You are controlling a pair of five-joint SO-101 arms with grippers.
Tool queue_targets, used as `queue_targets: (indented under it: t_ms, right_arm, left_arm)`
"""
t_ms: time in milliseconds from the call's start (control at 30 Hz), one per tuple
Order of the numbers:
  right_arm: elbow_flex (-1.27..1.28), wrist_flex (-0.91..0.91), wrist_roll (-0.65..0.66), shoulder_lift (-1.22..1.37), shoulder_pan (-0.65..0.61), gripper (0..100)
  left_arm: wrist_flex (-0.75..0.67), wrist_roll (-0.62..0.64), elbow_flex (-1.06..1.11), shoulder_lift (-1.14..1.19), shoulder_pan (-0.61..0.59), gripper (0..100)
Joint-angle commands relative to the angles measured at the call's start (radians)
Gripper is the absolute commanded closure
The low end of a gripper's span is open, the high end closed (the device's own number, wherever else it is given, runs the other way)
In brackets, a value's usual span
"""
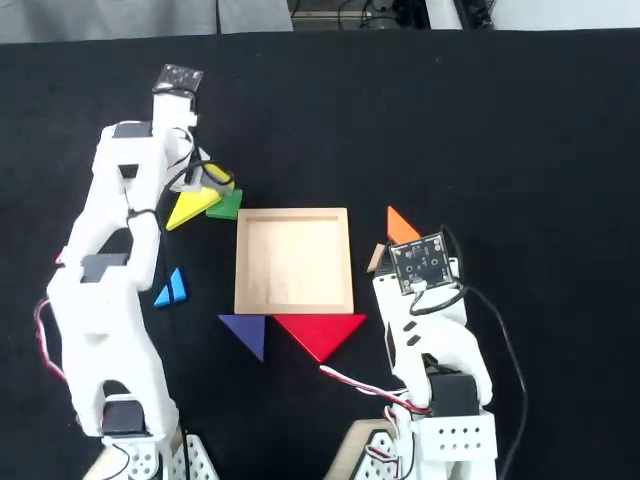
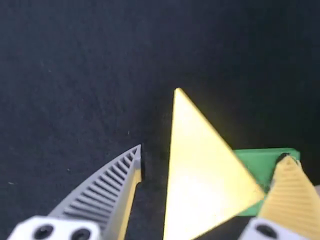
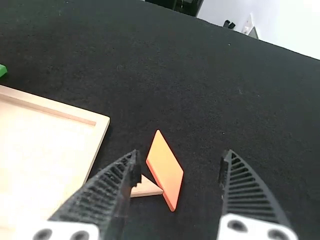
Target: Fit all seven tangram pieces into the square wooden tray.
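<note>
The square wooden tray (image 1: 293, 260) lies empty at the table's middle. My left gripper (image 2: 211, 155) is open and set low astride a yellow triangle (image 2: 200, 170), one finger on each side. A green piece (image 2: 260, 162) lies against the yellow triangle's far corner, by the yellowish finger (image 2: 287, 185). In the high view the yellow triangle (image 1: 190, 208) and the green piece (image 1: 227, 206) sit off the tray's upper left corner. My right gripper (image 3: 181, 156) hangs open above an orange parallelogram (image 3: 165, 170) and a small tan triangle (image 3: 145, 187), just right of the tray's edge (image 3: 97, 145).
A blue piece (image 1: 171, 288) lies left of the tray. A purple triangle (image 1: 246, 333) and a large red triangle (image 1: 320, 333) lie along its near edge. The orange piece (image 1: 402, 224) sits right of the tray. The right arm's wrist board (image 1: 425, 262) covers the table beside it.
</note>
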Motion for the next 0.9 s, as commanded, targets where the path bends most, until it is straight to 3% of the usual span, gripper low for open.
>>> queue_targets:
  t_ms: [0,567,733,867]
  right_arm:
    - [-0.002,0.002,0.011,0.002,0.005,74.3]
    - [-0.002,0.002,0.011,0.002,0.005,74.3]
    - [-0.002,0.002,0.011,0.002,0.005,74.3]
    - [-0.002,0.002,0.011,0.002,0.005,74.3]
  left_arm:
    - [0.167,-0.002,-0.234,0.089,-0.016,60]
    - [0.655,-0.095,-0.88,0.394,-0.005,60]
    - [0.683,-0.181,-0.954,0.436,-0.008,60]
    - [0.661,-0.181,-0.984,0.506,-0.001,60]
